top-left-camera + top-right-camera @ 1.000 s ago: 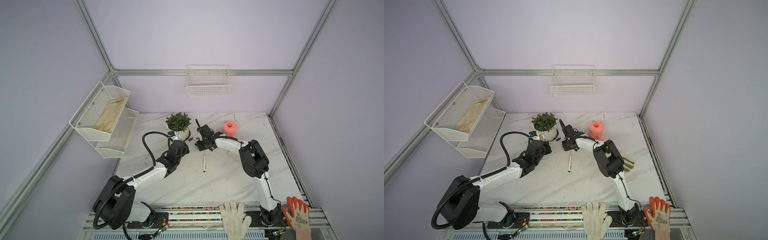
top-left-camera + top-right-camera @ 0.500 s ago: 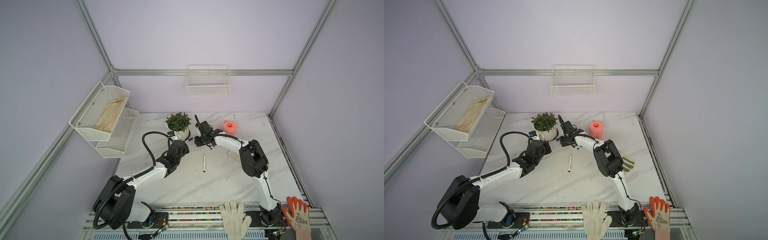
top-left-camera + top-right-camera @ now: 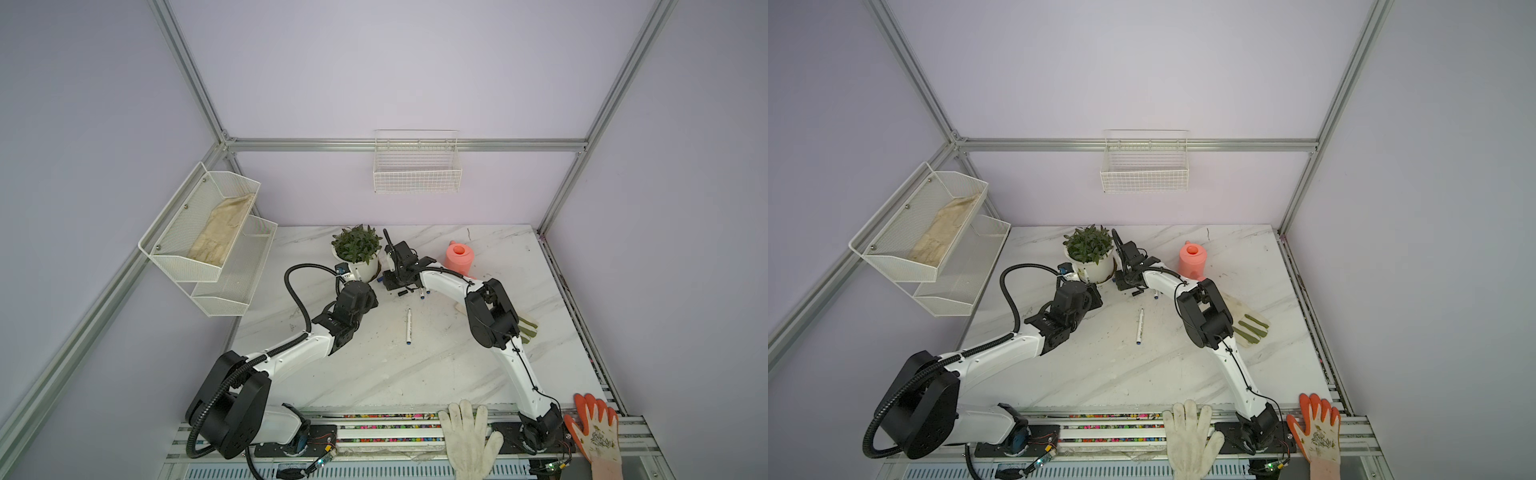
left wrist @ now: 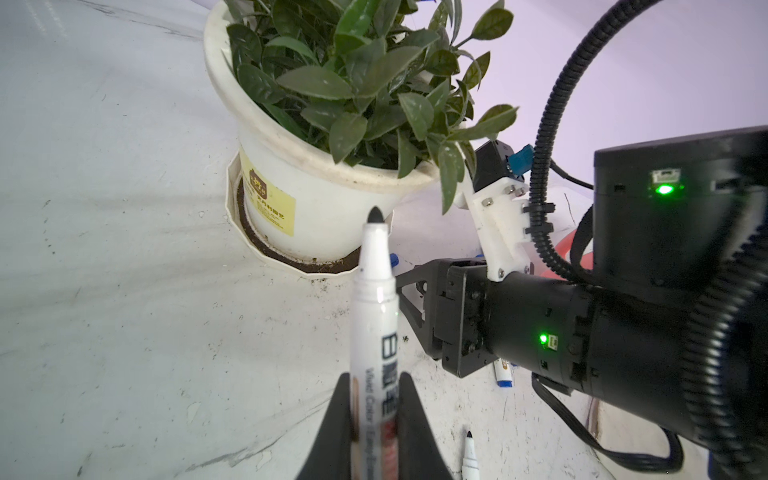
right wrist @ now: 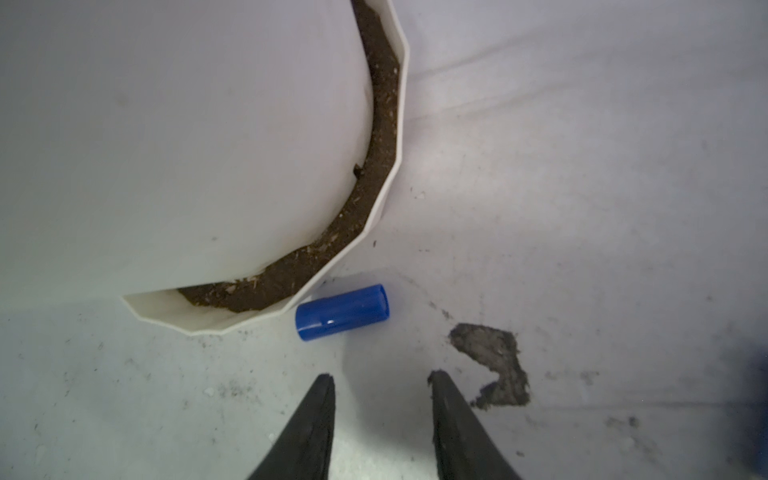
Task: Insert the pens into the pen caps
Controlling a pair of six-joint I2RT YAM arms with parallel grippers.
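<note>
Left wrist view: the left gripper (image 4: 375, 379) holds a pen (image 4: 374, 316) tight; the right gripper (image 5: 381, 374), jaws apart, is near a blue cap (image 5: 343, 311).

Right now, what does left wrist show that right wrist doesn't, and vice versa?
Left wrist only: left gripper shut on an uncapped pen, black tip toward the pot; leaves; right arm; a loose pen lying flat.
Right wrist only: right gripper seen open and empty; dark scrap.
Both: pot, its soil-lined saucer, table. Blue cap beside the saucer is clear in right wrist; left wrist shows only a blue sliver, likely the same cap.
</note>
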